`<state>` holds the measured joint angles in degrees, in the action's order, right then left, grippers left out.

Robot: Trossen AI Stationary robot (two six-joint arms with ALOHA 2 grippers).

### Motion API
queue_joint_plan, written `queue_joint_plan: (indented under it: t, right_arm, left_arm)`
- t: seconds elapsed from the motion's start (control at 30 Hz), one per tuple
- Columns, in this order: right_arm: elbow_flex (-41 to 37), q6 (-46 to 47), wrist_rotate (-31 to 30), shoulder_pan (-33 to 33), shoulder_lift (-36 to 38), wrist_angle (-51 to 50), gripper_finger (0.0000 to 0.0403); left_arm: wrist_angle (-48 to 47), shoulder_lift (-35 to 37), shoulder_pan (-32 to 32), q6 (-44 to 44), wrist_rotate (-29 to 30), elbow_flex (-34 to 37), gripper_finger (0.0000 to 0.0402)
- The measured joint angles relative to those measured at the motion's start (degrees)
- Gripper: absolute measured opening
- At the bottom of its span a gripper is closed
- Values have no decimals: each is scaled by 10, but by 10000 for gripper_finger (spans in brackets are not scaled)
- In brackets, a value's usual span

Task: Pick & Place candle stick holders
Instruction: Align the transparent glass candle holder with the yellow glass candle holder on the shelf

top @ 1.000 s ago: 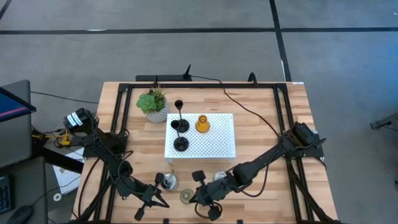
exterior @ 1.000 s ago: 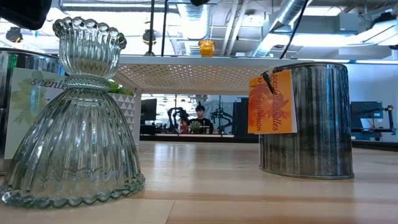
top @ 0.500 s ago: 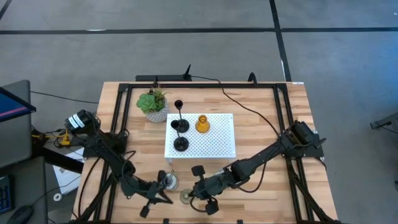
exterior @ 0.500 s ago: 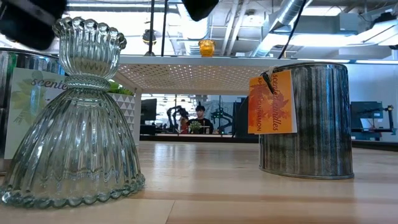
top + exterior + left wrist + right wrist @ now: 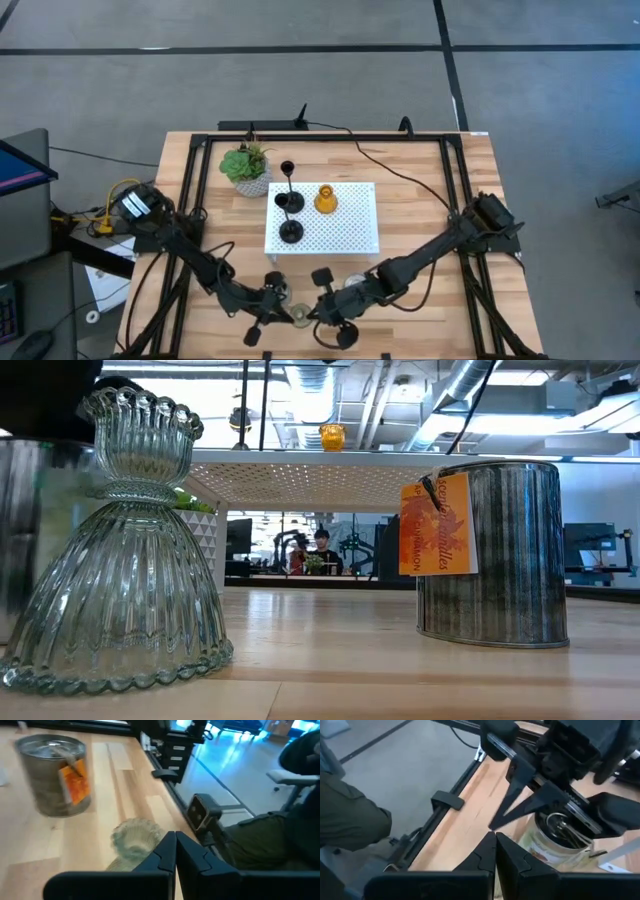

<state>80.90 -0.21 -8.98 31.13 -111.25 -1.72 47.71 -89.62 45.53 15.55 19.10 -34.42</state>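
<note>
A pale green ribbed glass holder (image 5: 115,550) stands upright on its wide base near the table's front edge (image 5: 299,317). My left gripper (image 5: 175,842) is shut, level, just left of the holder's top and above a silvery tin cup (image 5: 555,840). My right gripper (image 5: 495,842) is shut just right of the holder (image 5: 312,314). A second silvery cup with an orange tag (image 5: 490,550) stands behind it. Black thin-stemmed holders (image 5: 291,232) and an amber one (image 5: 326,199) stand on the white platform (image 5: 350,230).
A green potted plant (image 5: 246,166) stands at the platform's far left corner. Black frame rails (image 5: 190,200) run along the table's sides and back. A person's dark trouser leg (image 5: 270,840) shows just past the near edge.
My left gripper has swung toward the table's right edge along the front, sinking a little and rolling, and now stands over the left silvery cup next to the glass holder. Its fingers stay shut.
</note>
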Motion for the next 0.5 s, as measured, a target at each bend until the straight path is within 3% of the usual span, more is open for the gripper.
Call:
queue_joint_plan:
  t: [0.23,0.5]
  right_arm:
    - [-28,-24,1,16,54,24,0]
    - [-196,19,-1,18,150,196,0]
  left_arm:
    - [-6,-8,1,1,-2,-12,3]
    - [-12,-7,1,-1,-1,-12,3]
